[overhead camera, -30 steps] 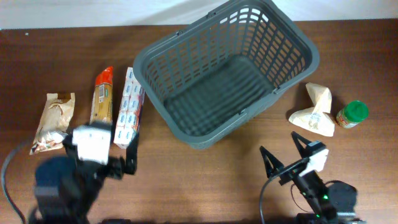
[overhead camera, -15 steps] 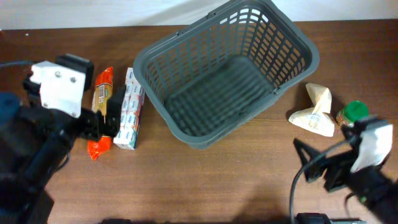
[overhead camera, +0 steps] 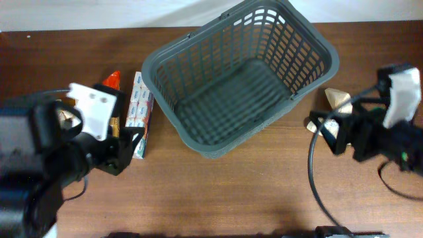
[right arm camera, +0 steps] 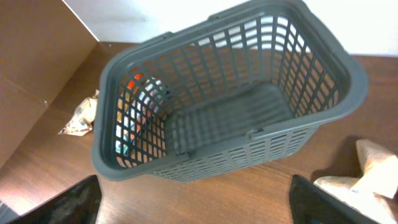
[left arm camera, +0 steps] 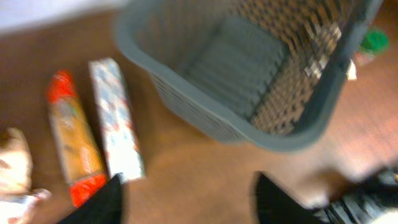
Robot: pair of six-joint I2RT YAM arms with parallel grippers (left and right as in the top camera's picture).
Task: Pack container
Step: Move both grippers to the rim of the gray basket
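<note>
Sitting empty: dark grey lattice container | left pincer spread, empty | right pincer spread, empty

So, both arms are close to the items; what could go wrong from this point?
The white box and orange packet lie side by side, so the open left gripper may catch both. The paper bag near the open right gripper looks crumpled and may slip or crush. Either arm, carrying low, could hit the rim of the container and shove it.
</note>
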